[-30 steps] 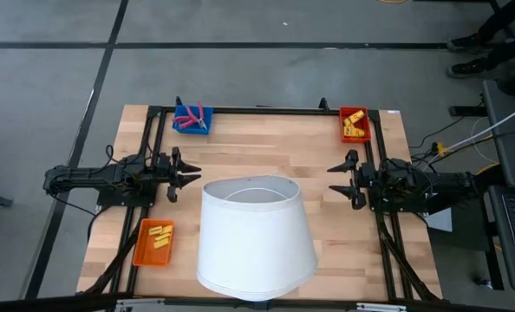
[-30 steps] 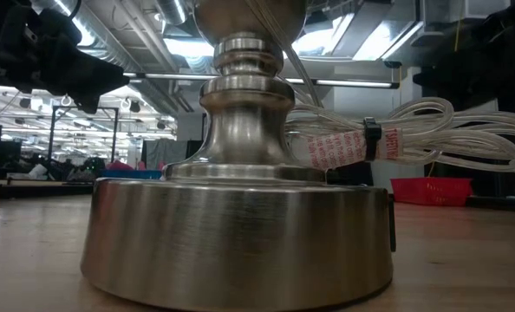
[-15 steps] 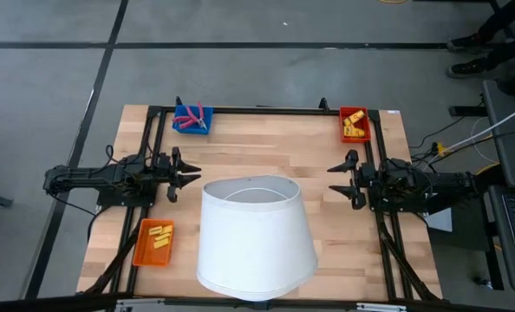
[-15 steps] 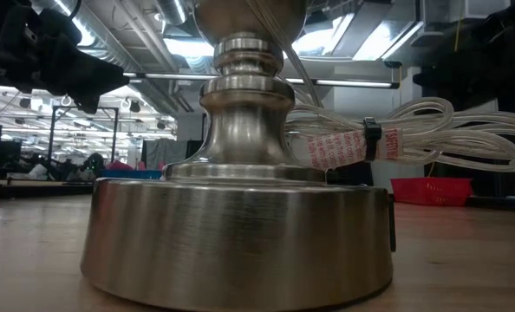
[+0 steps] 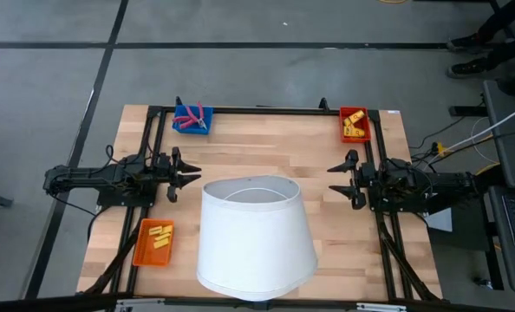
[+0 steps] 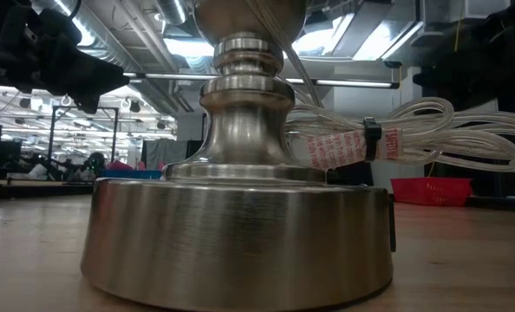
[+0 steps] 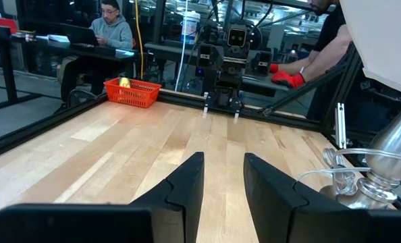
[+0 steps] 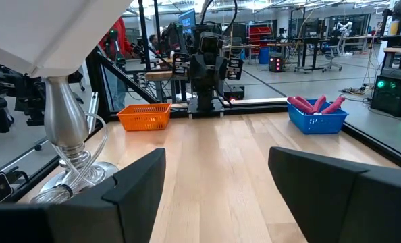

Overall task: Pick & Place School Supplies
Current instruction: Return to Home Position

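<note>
School supplies (image 5: 160, 235) all seem binned in trays (image 5: 141, 254) at the table's (image 5: 266, 156) corners, with left gripper (image 5: 188, 176) and right gripper (image 5: 337, 179) spread, empty, at its side edges.

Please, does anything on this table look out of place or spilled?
Only the lamp is odd: its white shade and metal base stand at the table's front middle, nearer the front edge than the open left gripper and right gripper. Nothing is spilled: yellow pieces lie in the red tray and orange tray, the pink-handled tool in the blue tray.
</note>
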`<state>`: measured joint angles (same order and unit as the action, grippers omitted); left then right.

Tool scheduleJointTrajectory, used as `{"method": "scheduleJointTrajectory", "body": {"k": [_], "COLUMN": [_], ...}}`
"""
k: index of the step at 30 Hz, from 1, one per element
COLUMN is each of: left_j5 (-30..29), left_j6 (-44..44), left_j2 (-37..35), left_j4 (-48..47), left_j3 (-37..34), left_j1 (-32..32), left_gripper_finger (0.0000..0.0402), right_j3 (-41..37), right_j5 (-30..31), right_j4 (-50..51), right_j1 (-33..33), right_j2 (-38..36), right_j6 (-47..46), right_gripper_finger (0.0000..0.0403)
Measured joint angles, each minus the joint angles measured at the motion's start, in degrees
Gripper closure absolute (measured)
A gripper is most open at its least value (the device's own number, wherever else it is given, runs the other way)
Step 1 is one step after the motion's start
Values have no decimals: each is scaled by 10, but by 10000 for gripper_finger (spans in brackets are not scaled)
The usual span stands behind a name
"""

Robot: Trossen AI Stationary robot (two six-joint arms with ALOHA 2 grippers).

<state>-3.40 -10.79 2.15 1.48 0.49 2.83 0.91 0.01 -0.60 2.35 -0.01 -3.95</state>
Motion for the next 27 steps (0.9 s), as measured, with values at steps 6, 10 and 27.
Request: {"method": "scheduleJointTrajectory", "body": {"k": [6, 10, 27], "left_j5": [0, 0, 0], "left_j6": [0, 0, 0], "left_j2": [0, 0, 0], "left_j4": [0, 0, 0], "left_j3": [0, 0, 0], "left_j1": [0, 0, 0], "left_gripper_finger": [297, 299, 297], "right_j3": [0, 0, 0], "right_j5": [0, 0, 0], "right_j4": [0, 0, 0], "right_j1": [0, 0, 0], "right_j2": [0, 0, 0], "right_j6": [0, 0, 0], "right_gripper_finger": [135, 135, 135]}}
